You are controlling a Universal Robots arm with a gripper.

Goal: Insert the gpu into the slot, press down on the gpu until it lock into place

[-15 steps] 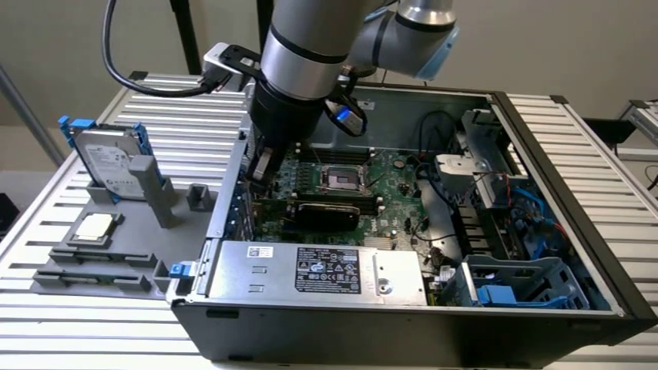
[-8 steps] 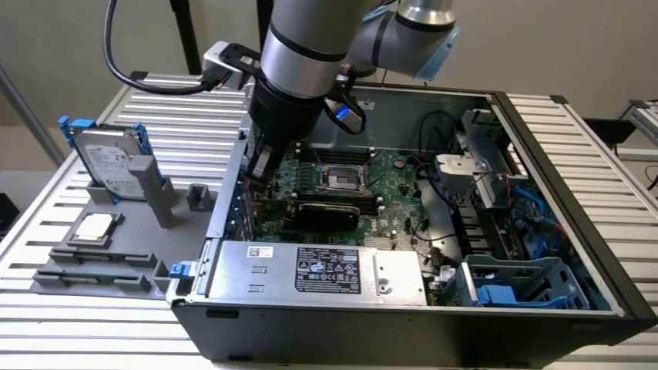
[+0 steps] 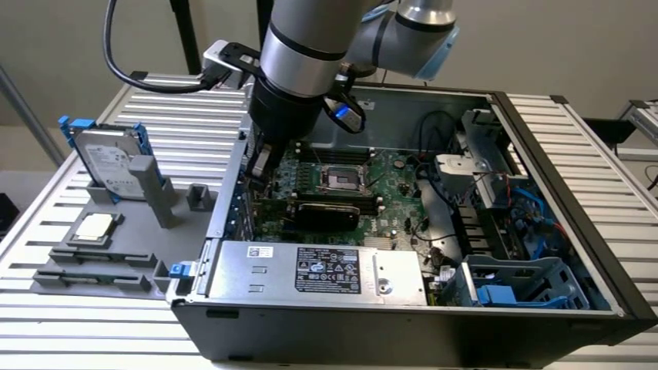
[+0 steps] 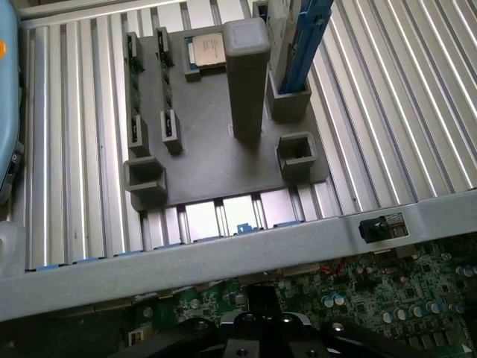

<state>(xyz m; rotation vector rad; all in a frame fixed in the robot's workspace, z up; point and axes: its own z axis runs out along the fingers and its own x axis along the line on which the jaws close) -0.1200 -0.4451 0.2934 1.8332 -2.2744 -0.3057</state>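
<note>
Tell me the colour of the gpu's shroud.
Black, seen best in the exterior view: the gpu stands upright on the green motherboard.

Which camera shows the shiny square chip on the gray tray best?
The wrist view: the chip looks bigger there, and its silver top and green edge show. In the exterior view the chip lies smaller on the tray.

Gpu (image 3: 323, 210) on motherboard (image 3: 396, 173), apparently seated.

slatted metal table (image 3: 123, 324), computer case (image 3: 411, 324), grey fixture (image 3: 103, 266)
</note>
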